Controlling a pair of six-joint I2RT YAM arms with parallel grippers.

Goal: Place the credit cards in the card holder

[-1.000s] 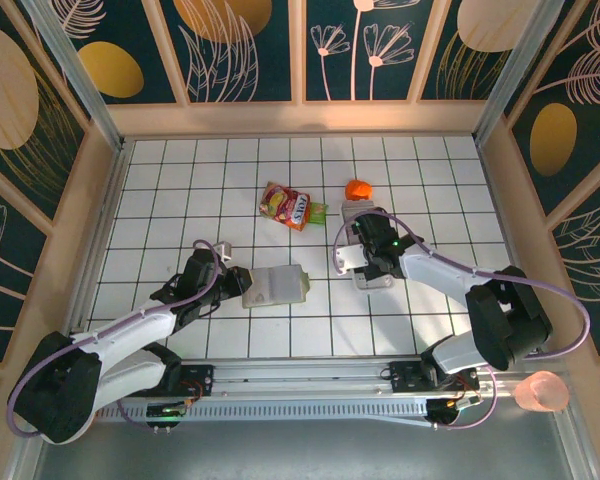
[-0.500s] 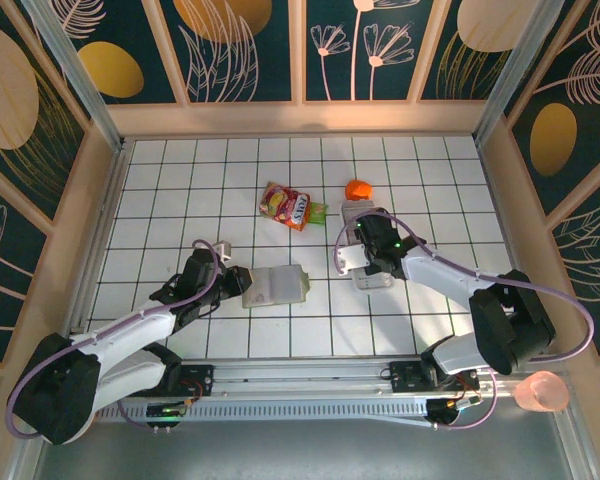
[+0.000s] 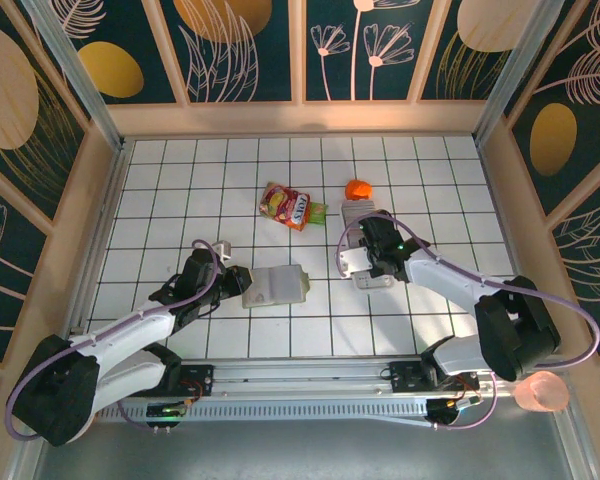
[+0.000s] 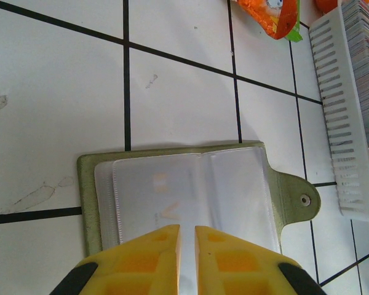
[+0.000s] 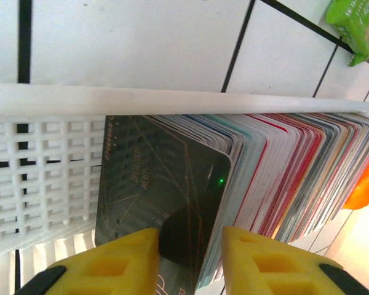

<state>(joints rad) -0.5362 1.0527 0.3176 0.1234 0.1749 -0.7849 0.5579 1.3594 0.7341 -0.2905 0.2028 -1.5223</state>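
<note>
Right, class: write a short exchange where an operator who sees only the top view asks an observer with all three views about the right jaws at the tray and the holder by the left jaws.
Operator: The right arm hides the tray from me. What is between its jaws?
Observer: A dark card, the front one of the cards standing on edge in the white tray.
Operator: Is it gripped?
Observer: Not yet. One jaw sits on each side of it, with a gap between them.
Operator: And the holder?
Observer: The holder lies open with its clear sleeves facing up, and the left jaws are almost shut at its near edge.
</note>
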